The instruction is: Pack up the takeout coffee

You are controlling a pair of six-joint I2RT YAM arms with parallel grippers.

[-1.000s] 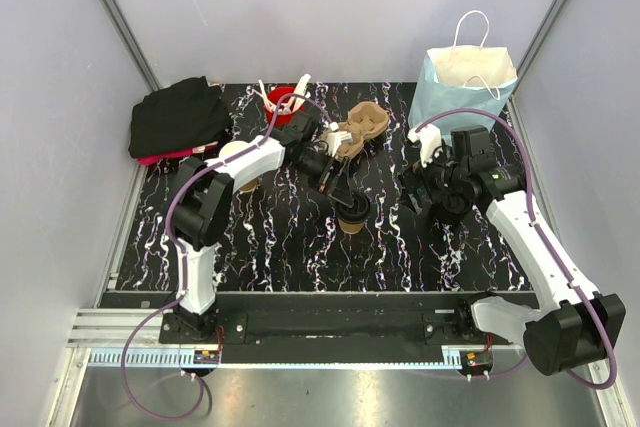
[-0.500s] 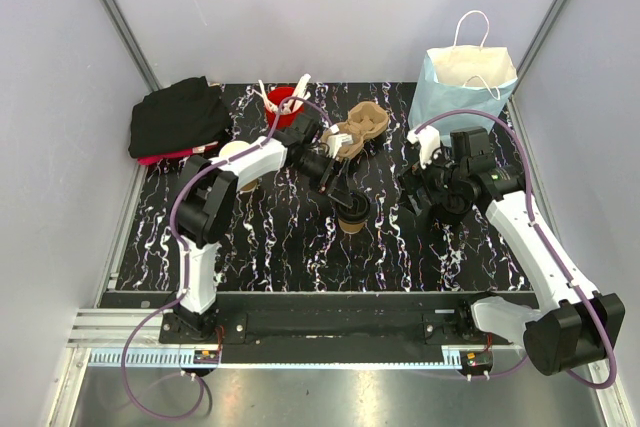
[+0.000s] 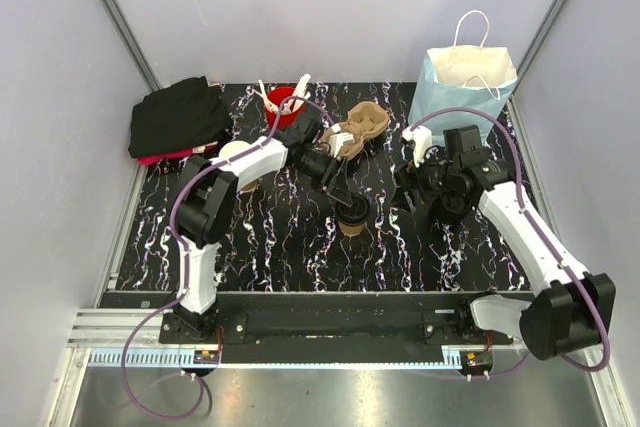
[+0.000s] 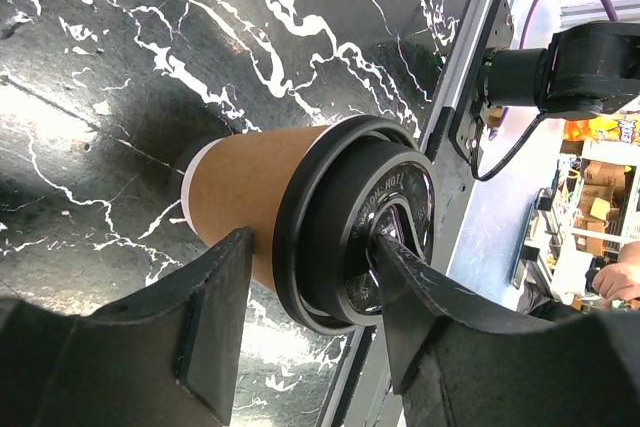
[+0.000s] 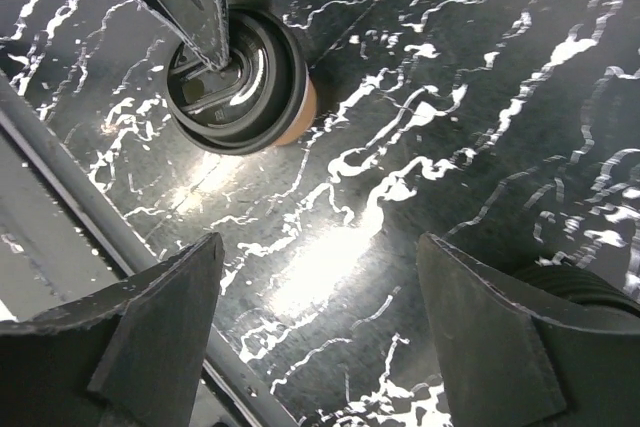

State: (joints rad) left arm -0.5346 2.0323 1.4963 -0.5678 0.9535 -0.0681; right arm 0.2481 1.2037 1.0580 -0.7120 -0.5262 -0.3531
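Nearest on the desk (image 3: 280, 247) stands one lidded coffee cup (image 3: 352, 219), tan with a black lid, upright at the near centre. The left pincer (image 4: 310, 247) straddles it about half spread, one finger by the paper wall and one against the lid; whether it pinches, I cannot tell. The right pincer (image 5: 320, 247) hangs just beside the cup, spread wide, holding nothing. Farther back are one open tan cup (image 3: 236, 155) behind the left arm, one pulp carrier (image 3: 365, 125), one red cup (image 3: 282, 102) of white utensils, one blue paper bag (image 3: 460, 97) and one black cloth (image 3: 178, 117).
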